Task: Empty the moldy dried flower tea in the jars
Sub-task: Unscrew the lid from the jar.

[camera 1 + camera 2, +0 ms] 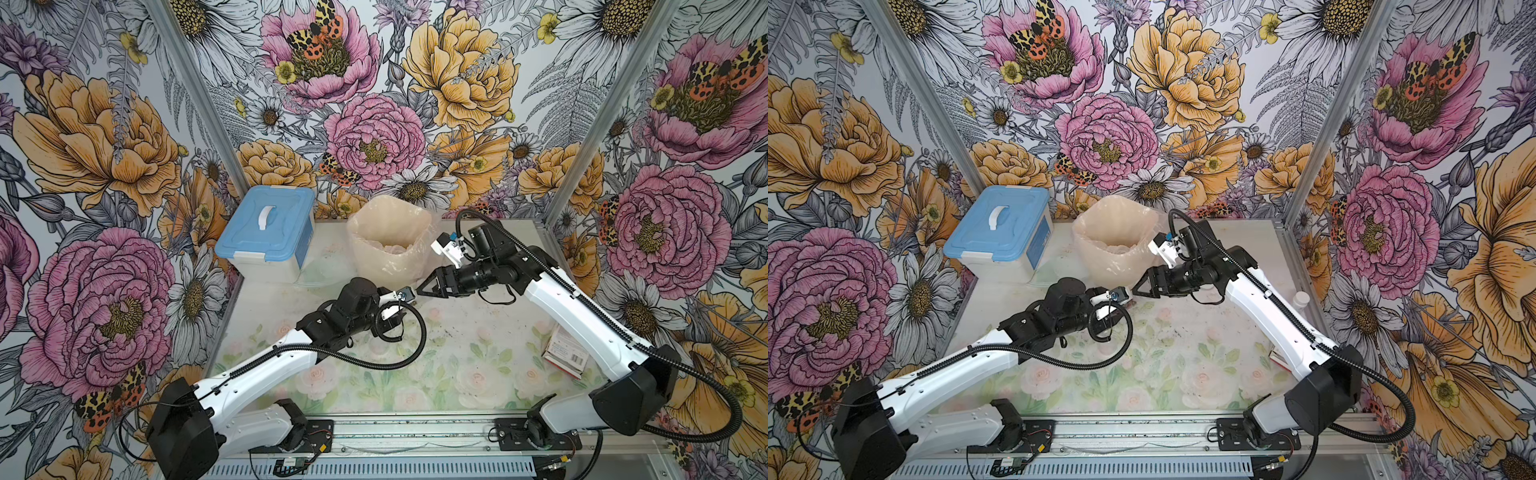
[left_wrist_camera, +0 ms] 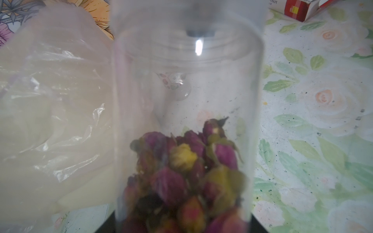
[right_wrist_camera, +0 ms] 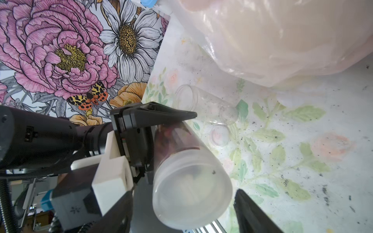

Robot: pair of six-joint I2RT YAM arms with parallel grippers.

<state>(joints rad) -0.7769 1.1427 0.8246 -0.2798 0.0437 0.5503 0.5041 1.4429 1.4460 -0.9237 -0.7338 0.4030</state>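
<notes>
Clear cylindrical jar (image 2: 185,90) of rosebuds (image 2: 181,171) clamped in left hand (image 3: 173,145); right hand (image 1: 422,291) spread around frosted lid (image 3: 191,191).

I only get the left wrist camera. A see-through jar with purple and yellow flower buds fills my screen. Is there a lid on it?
Observer: Yes. The right wrist view shows a round translucent-white lid closing the clear plastic jar, which the left gripper clamps.
Operator: Where's the other arm?
Observer: The right gripper is at that lid, with its fingers open on either side of it.
Operator: What's the crinkly plastic next to my jar?
Observer: That's a bin lined with a translucent plastic bag. Both top views show its top is open.
</notes>
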